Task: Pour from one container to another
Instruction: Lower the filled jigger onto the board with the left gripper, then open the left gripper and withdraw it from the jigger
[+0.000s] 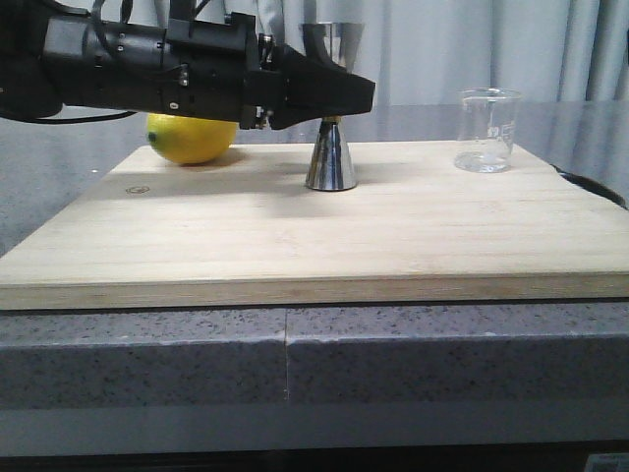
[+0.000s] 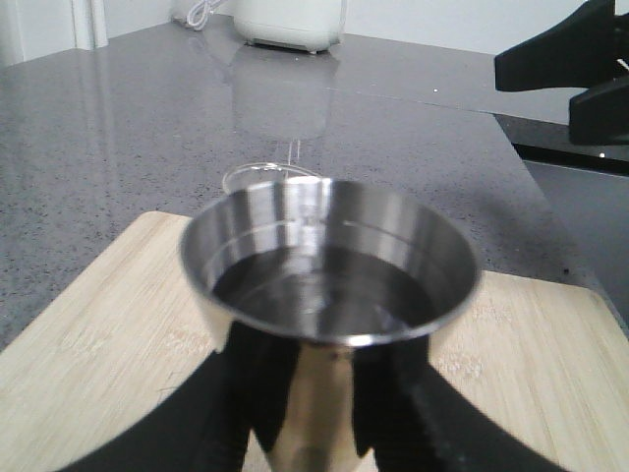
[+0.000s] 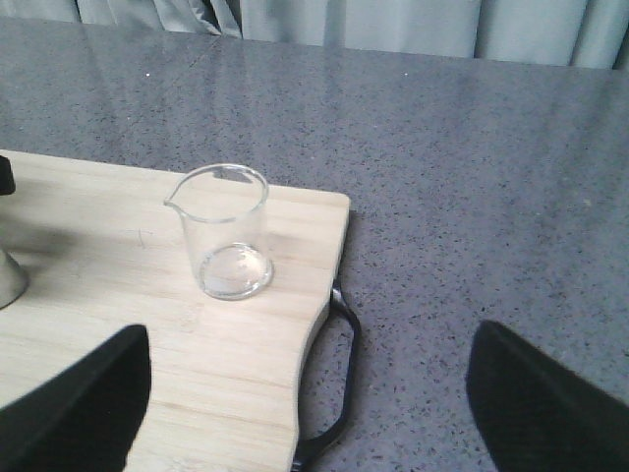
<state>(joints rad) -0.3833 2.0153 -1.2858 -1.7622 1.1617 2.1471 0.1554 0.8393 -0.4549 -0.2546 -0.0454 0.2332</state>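
Front view shows the left claw (image 1: 339, 98) reaching across the cutting board (image 1: 314, 236) and closed around the waist of the steel jigger (image 1: 331, 157), whose base rests on the wood; gripping at the narrow middle keeps the hourglass shape steady and leaves its upper cup free. A lemon (image 1: 192, 138) sits behind the arm near the board's far left corner. The glass beaker (image 1: 487, 130) stands upright and alone toward the board's far right corner, well apart from the jigger. From the left wrist view, the jigger (image 2: 329, 295) rises between the black fingers (image 2: 211, 413), and its cup seems to hold dark liquid, though reflections in the polished metal make that uncertain. The right wrist view looks down on the beaker (image 3: 224, 231), which appears empty, near the board's edge and its black handle (image 3: 334, 383). The right claw (image 3: 305, 393) hangs above with its fingers wide apart, holding nothing, apparently poised near the beaker.
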